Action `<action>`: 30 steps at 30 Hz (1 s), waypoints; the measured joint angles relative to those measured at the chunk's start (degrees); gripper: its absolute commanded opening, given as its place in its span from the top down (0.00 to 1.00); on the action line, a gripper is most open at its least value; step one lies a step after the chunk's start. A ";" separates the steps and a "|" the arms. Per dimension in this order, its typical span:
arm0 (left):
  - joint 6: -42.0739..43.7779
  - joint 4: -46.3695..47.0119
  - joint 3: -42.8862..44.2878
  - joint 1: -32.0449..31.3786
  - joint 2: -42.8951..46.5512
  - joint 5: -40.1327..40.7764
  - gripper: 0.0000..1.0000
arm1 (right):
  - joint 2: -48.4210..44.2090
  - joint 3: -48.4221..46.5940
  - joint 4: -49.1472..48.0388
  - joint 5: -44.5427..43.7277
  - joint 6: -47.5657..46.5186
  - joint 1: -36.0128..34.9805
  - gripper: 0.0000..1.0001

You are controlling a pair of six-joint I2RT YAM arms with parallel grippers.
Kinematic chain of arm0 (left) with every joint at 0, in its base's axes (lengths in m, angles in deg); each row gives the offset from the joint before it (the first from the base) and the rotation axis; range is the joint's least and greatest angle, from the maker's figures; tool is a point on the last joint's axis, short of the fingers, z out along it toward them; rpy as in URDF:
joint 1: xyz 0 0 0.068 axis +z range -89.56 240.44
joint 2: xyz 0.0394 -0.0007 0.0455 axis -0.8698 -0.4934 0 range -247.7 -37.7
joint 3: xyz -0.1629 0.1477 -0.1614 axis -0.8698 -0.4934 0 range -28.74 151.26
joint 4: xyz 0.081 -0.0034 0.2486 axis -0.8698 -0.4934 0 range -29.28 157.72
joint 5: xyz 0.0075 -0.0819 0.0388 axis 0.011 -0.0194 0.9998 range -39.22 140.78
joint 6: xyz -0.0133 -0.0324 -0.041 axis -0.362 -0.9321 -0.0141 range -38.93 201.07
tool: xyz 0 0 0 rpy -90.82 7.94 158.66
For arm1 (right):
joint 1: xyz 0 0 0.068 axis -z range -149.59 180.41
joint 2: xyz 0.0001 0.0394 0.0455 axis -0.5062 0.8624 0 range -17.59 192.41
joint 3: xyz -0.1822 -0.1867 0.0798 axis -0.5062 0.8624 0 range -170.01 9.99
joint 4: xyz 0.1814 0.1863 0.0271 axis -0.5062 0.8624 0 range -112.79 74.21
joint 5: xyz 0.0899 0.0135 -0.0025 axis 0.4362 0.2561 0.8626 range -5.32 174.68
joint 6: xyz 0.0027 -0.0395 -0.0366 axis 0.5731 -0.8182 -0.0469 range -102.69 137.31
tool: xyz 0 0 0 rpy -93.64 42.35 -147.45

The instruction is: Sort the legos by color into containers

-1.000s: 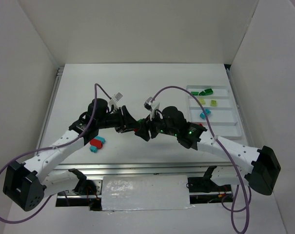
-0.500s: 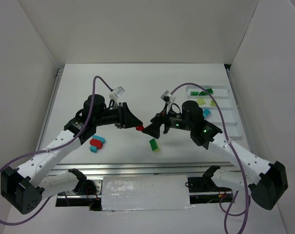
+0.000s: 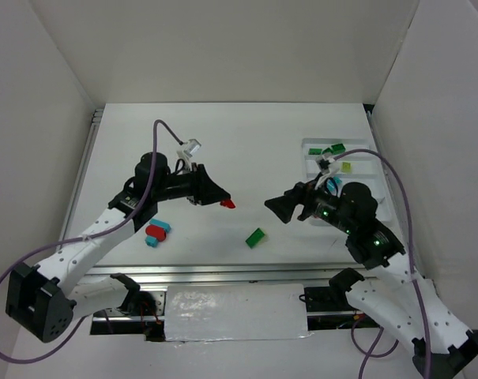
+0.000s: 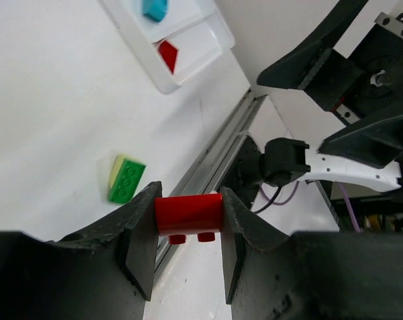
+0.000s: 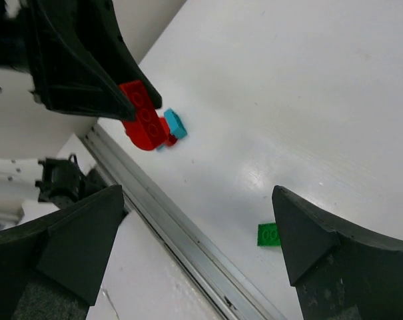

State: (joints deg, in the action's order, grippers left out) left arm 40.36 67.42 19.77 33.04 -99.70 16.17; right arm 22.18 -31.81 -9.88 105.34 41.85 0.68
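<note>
- Red lego (image 4: 188, 213) is clamped by its long sides between the jaws of the left gripper (image 3: 227, 203), held over the middle of the table (image 3: 246, 142) and clear of the surface
- Its likely home is the white tray (image 3: 365, 189) by the table's right edge, where another red brick (image 4: 168, 55) lies in the end compartment, beside the one holding a cyan brick (image 4: 154, 8)
- The right gripper (image 3: 272, 207) stands between the held lego and the tray, its jaws wide apart and empty
- A green brick (image 3: 255, 237) lies loose toward the near edge, and a red and cyan pair (image 3: 156, 232) sits toward the near left corner
- The step in hand looks like delivering the red one; next comes a long reach to the tray or a pass to the right gripper, then a low release
</note>
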 measured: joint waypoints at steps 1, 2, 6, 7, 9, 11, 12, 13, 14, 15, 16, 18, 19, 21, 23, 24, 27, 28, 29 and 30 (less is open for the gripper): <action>-0.02 2.01 0.02 -0.48 -1.27 -0.87 1.00 | -2.38 -0.61 1.97 -2.08 1.03 0.00 0.00; 0.04 3.69 0.52 -1.40 -2.84 -1.03 1.00 | -4.83 -1.68 4.11 -4.66 2.05 0.00 0.00; 1.86 5.62 9.79 -8.48 -16.11 1.95 1.00 | -12.11 -8.07 11.41 -14.51 6.36 0.00 0.00; 2.43 5.86 13.53 -10.36 -20.59 3.19 1.00 | -13.57 -9.46 12.66 -16.35 7.32 0.00 0.00; 3.48 5.84 22.49 -13.88 -29.68 5.86 1.00 | -16.09 -11.80 15.19 -19.76 8.98 0.00 0.00; 4.61 5.64 30.80 -16.44 -37.99 8.57 1.00 | -18.08 -13.27 18.10 -22.10 10.36 0.00 0.00; 4.92 4.87 35.91 -17.75 -42.53 10.10 1.00 | -18.82 -13.92 19.76 -23.06 10.88 0.00 0.00; 5.49 4.35 40.74 -18.80 -47.04 11.50 0.99 | -19.39 -14.51 21.22 -23.85 11.39 0.00 0.00; 6.12 3.48 45.64 -19.85 -51.21 12.87 0.98 | -19.89 -15.04 22.71 -24.57 11.80 0.00 0.00; 6.47 2.71 49.31 -20.46 -54.16 13.90 0.97 | -20.26 -15.61 24.02 -25.05 12.11 0.00 0.00; 7.28 1.25 56.37 -21.75 -60.15 15.58 0.92 | -20.57 -16.06 25.03 -25.35 12.39 0.00 0.00; 7.96 -1.44 66.10 -23.52 -68.08 17.97 0.89 | -21.00 -17.09 27.10 -25.88 12.81 0.00 0.00; 8.22 -2.01 69.92 -24.22 -71.32 18.93 0.87 | -21.22 -17.55 28.02 -25.99 13.00 0.00 0.00; 8.66 -3.02 75.08 -25.33 -76.46 19.87 0.85 | -21.66 -18.18 29.44 -25.99 13.16 0.00 0.00; 8.76 -3.26 77.24 -26.32 -79.43 20.04 0.80 | -22.25 -18.58 30.77 -25.97 13.16 0.00 0.00; 8.66 -3.15 77.53 -26.75 -80.46 20.00 0.78 | -22.58 -18.75 31.45 -25.97 13.14 0.00 0.00; 7.69 -1.55 78.01 -27.63 -82.20 19.96 0.66 | -23.12 -19.65 33.42 -26.01 13.11 0.00 0.00; 7.48 -0.98 78.47 -28.04 -82.77 19.98 0.63 | -23.21 -20.06 34.05 -26.01 13.09 0.00 0.00; 7.39 -0.74 79.14 -28.41 -83.25 20.09 0.61 | -23.30 -20.48 34.53 -26.01 13.09 0.00 0.00; 7.30 -0.37 79.69 -28.65 -83.67 20.26 0.57 | -23.43 -20.87 34.88 -26.01 13.07 0.00 0.00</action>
State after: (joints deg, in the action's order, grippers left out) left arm 47.66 67.05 99.46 4.39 -183.37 36.43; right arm -1.25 -52.69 25.00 79.33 54.92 0.68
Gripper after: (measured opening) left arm 0.476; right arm 0.996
